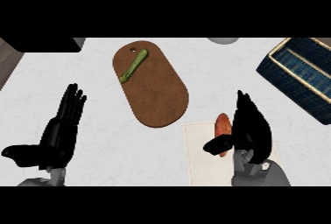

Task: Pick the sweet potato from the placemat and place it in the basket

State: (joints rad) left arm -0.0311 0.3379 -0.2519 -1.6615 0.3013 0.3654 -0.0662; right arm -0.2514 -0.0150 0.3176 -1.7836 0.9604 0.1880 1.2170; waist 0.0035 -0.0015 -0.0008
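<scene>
An orange sweet potato (pixel 223 124) lies on a pale placemat (pixel 199 148) at the lower middle right. My right hand (pixel 251 129) stands right beside it on its right, fingers fairly straight, thumb reaching across the potato's near end; the hand covers part of the potato. A dark blue woven basket (pixel 304 81) with a tan rim sits at the far right, tilted. My left hand (pixel 61 127) rests open at the lower left, fingers up, away from everything.
A brown oval cutting board (pixel 155 96) lies in the middle with a green vegetable (pixel 133 66) on its far end. A dark block (pixel 45 43) fills the top left corner. A grey round object (pixel 223 40) shows at the top edge.
</scene>
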